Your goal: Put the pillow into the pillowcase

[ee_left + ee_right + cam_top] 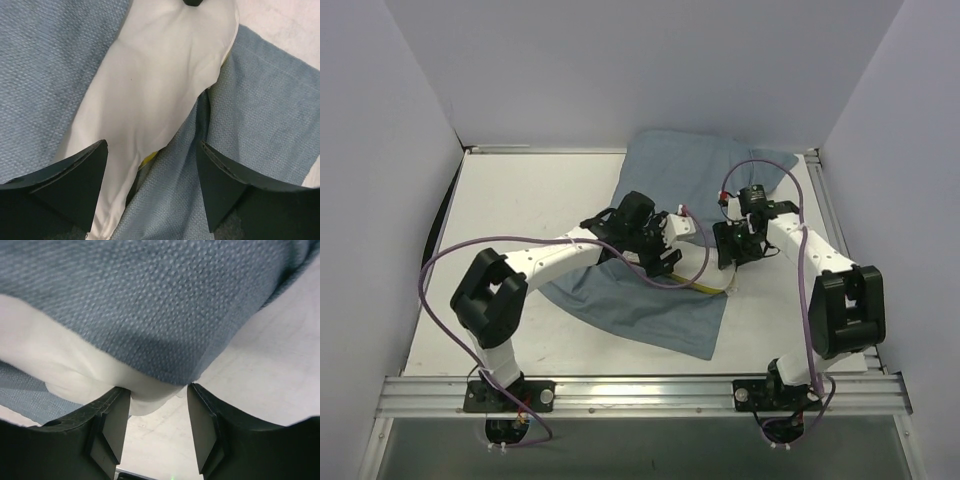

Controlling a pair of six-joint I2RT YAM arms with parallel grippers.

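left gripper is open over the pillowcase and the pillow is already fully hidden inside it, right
Not quite. The left gripper is open over the pillowcase, but the pillow is not fully hidden: the left wrist view shows a long white stretch of it bare between the fabric.

No legible text, label, brand, number or sign in any of the three views.
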